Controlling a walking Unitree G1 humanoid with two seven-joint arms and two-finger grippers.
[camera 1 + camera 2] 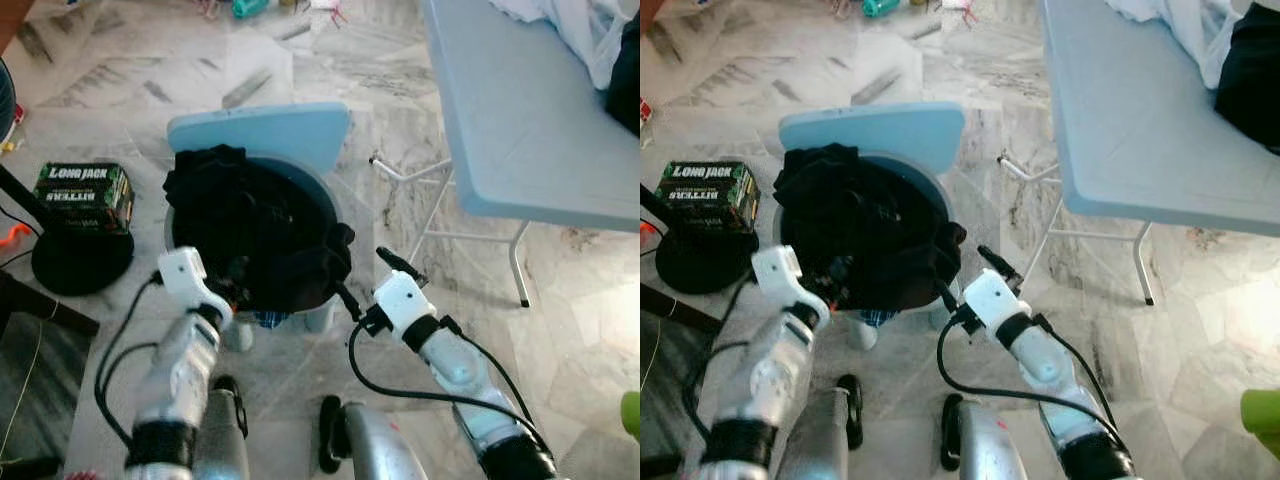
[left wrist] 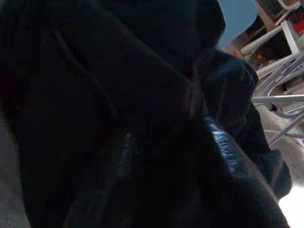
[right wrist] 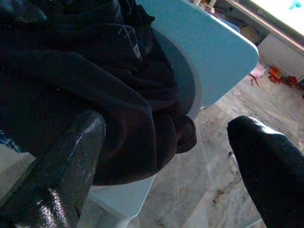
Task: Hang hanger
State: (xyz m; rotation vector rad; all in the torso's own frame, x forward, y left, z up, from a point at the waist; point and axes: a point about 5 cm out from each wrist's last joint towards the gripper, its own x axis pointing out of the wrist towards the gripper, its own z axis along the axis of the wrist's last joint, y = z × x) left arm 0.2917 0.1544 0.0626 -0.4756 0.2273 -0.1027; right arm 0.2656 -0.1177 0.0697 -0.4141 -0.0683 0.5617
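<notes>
A heap of black clothing (image 1: pixel 250 230) lies in a round tub on a light blue chair (image 1: pixel 262 132) just ahead of me. My left gripper (image 1: pixel 232 278) is pushed into the near left side of the heap, and its fingers are buried in the dark cloth (image 2: pixel 118 95). My right gripper (image 1: pixel 370 282) is open at the chair's near right edge, next to a drooping fold of the clothing (image 3: pixel 71 85). Its two black fingers (image 3: pixel 61 161) stand wide apart with nothing between them.
A grey folding table (image 1: pixel 520 120) stands close on the right with white and dark laundry at its far end; its white legs (image 1: pixel 432 228) reach toward the chair. On the left, a green box (image 1: pixel 82 197) sits beside a black round base (image 1: pixel 80 265). The floor is marble.
</notes>
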